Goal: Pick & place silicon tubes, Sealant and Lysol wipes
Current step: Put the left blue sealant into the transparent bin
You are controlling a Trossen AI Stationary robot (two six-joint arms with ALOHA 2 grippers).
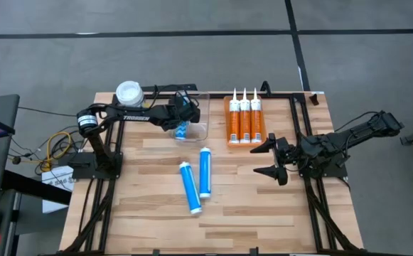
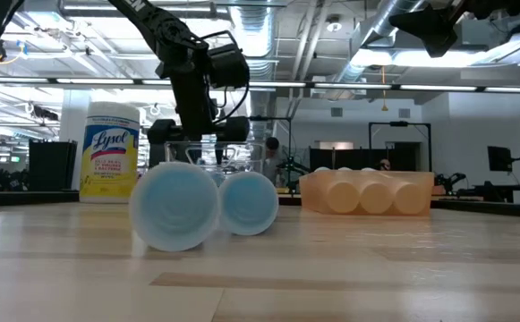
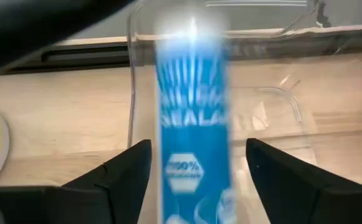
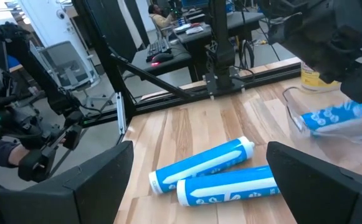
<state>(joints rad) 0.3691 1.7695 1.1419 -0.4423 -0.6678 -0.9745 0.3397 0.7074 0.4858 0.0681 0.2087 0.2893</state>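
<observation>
Nearest the front edge of the worktop (image 1: 227,213), two blue sealant tubes (image 1: 196,181) lie side by side, nearly touching, caps toward the far side. Beyond them the left gripper (image 1: 183,122) hangs over a clear plastic bin (image 1: 199,130), jaws part open around a third blue tube (image 3: 192,149), which lies in the bin; in the right wrist view its lower part already sits behind the clear wall. Judgement: this is the placing step. To do it well, keep the jaws open and lift straight up. Right gripper (image 1: 276,158) waits at the right side, jaws wide, nothing between them. Farther back, three orange silicone tubes (image 1: 244,119) lie together, touching. The Lysol wipes (image 1: 129,93) stand at the far left corner, just behind the left arm.
</observation>
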